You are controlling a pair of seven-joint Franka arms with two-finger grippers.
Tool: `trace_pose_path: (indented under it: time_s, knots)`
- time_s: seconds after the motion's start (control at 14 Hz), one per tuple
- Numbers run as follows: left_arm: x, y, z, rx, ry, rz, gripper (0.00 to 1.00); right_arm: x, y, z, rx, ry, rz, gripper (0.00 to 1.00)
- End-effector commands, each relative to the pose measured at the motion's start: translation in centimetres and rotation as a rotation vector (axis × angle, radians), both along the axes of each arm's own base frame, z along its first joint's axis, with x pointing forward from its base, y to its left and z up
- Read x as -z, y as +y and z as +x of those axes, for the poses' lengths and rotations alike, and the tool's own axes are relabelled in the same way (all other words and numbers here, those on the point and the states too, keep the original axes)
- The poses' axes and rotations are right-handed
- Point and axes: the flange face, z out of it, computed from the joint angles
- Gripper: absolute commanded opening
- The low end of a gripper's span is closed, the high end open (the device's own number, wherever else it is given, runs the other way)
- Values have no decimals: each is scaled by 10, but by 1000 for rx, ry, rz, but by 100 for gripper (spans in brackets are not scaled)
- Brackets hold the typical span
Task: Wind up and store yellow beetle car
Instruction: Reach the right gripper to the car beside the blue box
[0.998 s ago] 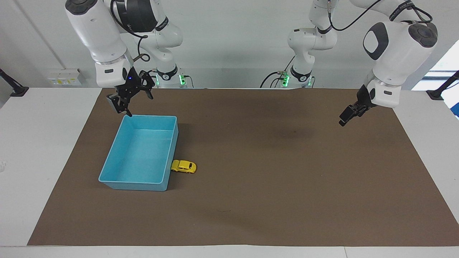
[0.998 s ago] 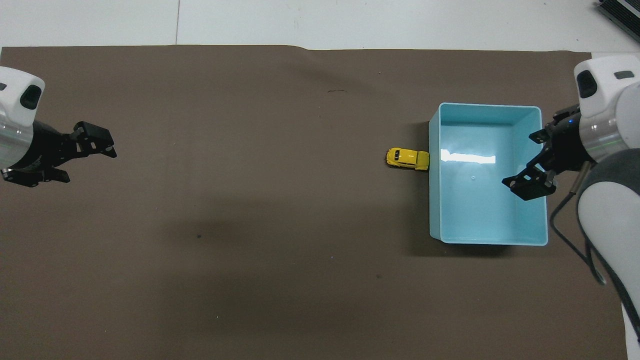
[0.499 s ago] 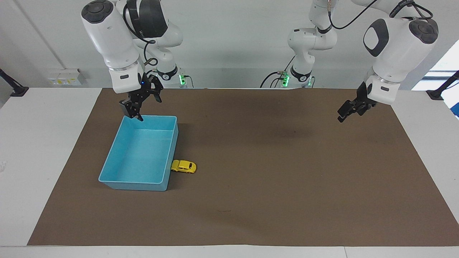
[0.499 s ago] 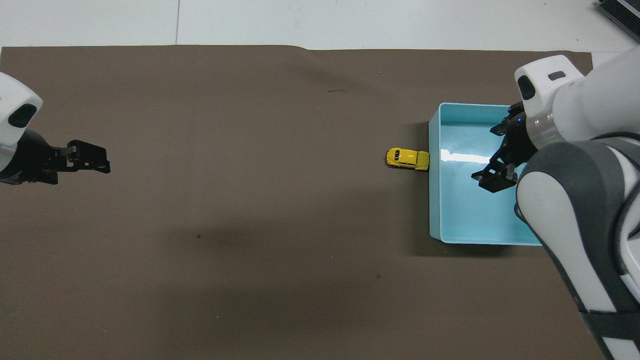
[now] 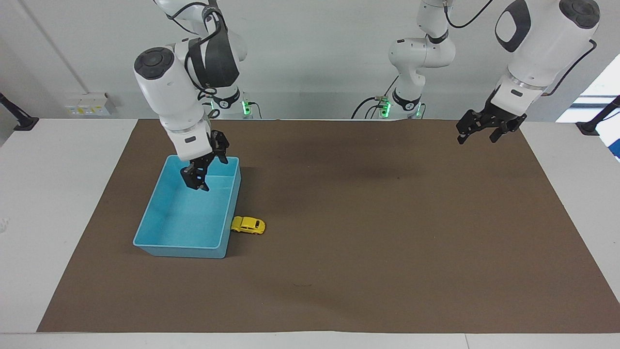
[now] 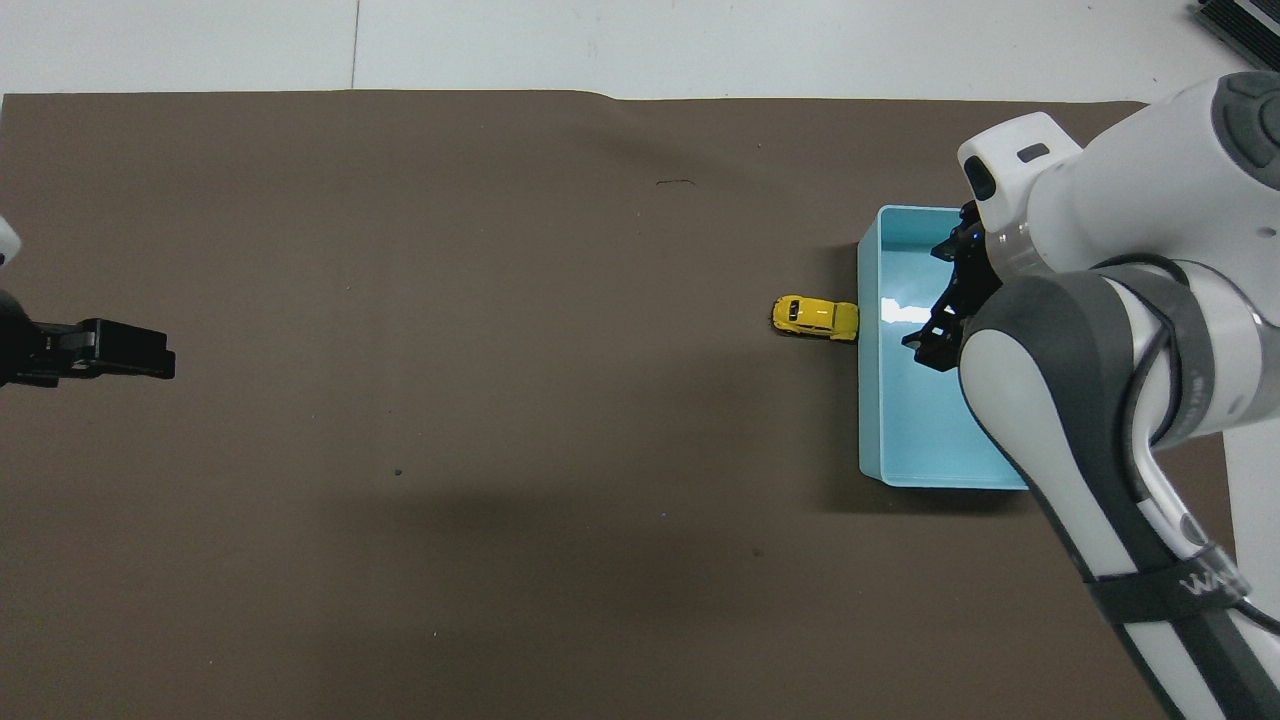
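1 yellow beetle car (image 5: 247, 225) touches 1 blue bin (image 5: 160, 241) — 2 end effectors, left end effector (image 5: 476, 131) and right end effector (image 5: 205, 171), spread, empty.

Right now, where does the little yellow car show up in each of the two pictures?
Facing view: the car sits low and toward the picture's left, against the bin at its wall toward the left arm's end.
Overhead view: the car sits toward the picture's right at mid-height, against the bin.
Shared landmark: the blue bin that it touches.
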Motion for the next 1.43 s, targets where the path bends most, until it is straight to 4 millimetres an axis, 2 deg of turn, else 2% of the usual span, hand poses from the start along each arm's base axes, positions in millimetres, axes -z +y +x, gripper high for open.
trace_pose_path:
  time_s: [0.0, 0.29, 0.36, 0.5, 0.64, 1.0, 1.21, 1.35]
  knots:
    - [-28, 3, -7, 15, 14, 20, 100, 15, 14, 7, -51, -10, 4, 100]
    - [-46, 4, -11, 21, 21, 41, 100, 42, 24, 14, -83, -4, 3, 100]
    - [-44, 6, -11, 16, 14, 31, 100, 50, 35, 15, -98, -13, 4, 100]
    - [-44, 4, -10, 12, 11, 29, 100, 70, 37, 19, -100, -22, 5, 100]
    - [-44, -7, -10, 30, 6, 28, 100, 84, 43, 20, -109, -25, 6, 100]
    - [-43, 15, -11, -13, 20, 28, 100, 119, 46, 30, -160, -44, 6, 100]
    - [-43, 15, -11, -13, 19, 28, 100, 141, 49, 29, -170, -54, 6, 100]
    - [-44, 8, -11, 1, 15, 28, 100, 159, 52, 27, -177, -71, 7, 100]
